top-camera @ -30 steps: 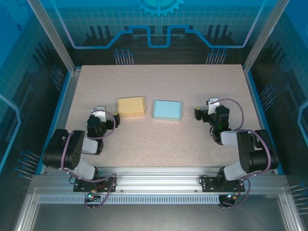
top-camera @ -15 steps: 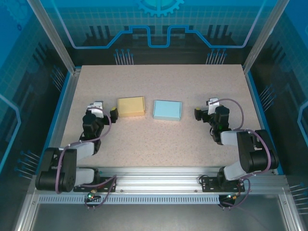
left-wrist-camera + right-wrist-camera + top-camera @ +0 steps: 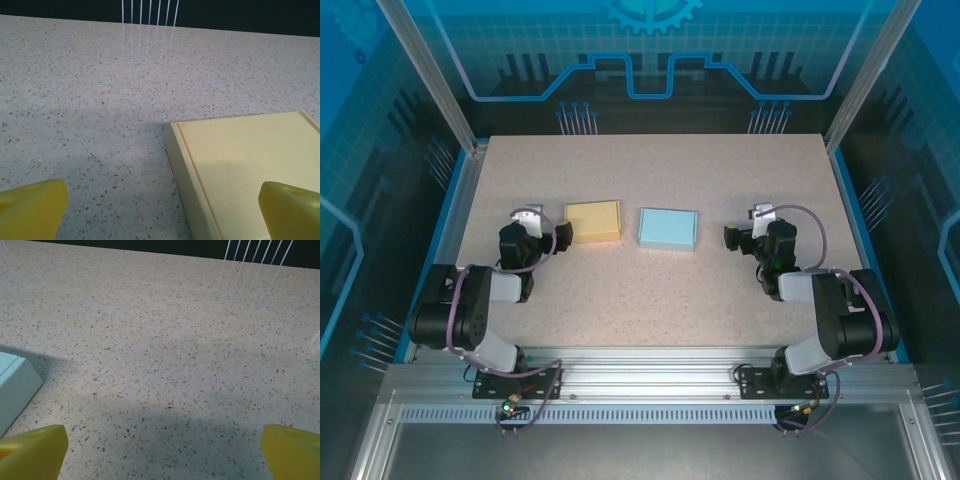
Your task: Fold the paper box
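Overhead view. Speckled table (image 3: pixel 660 170) inside a blue-walled enclosure. Lying flat just left of frame centre: yellow box (image 3: pixel 593 221). Just right of centre, also flat and turned slightly: blue box (image 3: pixel 668 229). Narrow strip of bare table between the two, not touching.

Left gripper (image 3: pixel 546 228) low over the table, hard by the yellow box's left edge. Jaws spread wide, clamped on nothing. In the left wrist view, yellow fingertips (image 3: pixel 31 207) far apart in the two lower corners. Yellow box (image 3: pixel 250 160) across the lower right of that frame, left edge running up between the fingers. Right fingertip above the box top, left fingertip above bare table. Thin seam visible along the box top, parallel to that left edge. Contact between finger and box: cannot tell.

Right gripper (image 3: pixel 748 226) at the right of the overhead frame, apart from the blue box, bare table between. Jaws spread wide, empty. In the right wrist view, fingertips (image 3: pixel 30 447) in the lower corners. One pale corner of the blue box (image 3: pixel 15 385) at the left edge of the frame, just above the left fingertip. Speckled table everywhere else ahead.
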You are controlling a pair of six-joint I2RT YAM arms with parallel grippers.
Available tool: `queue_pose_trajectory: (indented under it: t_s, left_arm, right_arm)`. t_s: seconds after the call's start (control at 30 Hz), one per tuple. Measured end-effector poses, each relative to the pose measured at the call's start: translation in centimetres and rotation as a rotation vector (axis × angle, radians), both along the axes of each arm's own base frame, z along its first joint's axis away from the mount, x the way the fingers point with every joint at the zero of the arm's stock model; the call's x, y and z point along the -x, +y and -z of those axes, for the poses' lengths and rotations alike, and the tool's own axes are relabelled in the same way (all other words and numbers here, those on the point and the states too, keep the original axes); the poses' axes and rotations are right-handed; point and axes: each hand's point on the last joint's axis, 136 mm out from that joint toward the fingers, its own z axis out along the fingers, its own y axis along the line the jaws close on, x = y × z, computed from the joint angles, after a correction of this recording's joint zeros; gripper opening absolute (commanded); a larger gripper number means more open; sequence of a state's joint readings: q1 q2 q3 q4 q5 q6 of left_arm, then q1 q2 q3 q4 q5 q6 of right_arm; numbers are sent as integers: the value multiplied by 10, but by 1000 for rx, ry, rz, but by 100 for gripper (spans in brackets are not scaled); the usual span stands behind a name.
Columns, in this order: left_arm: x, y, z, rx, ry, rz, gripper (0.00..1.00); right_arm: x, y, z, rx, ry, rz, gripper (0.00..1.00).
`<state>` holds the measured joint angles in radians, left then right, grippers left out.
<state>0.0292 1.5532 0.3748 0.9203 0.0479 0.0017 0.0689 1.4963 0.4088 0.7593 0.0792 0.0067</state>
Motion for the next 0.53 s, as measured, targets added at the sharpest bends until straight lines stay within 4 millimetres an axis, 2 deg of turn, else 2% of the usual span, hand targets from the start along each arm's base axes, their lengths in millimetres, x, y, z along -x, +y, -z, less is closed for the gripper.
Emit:
queue_pose_trajectory:
  t_s: [0.53]
  left_arm:
    - [0, -2, 1, 3, 3, 9, 99]
  right_arm:
    - [0, -1, 0, 2, 0, 5, 100]
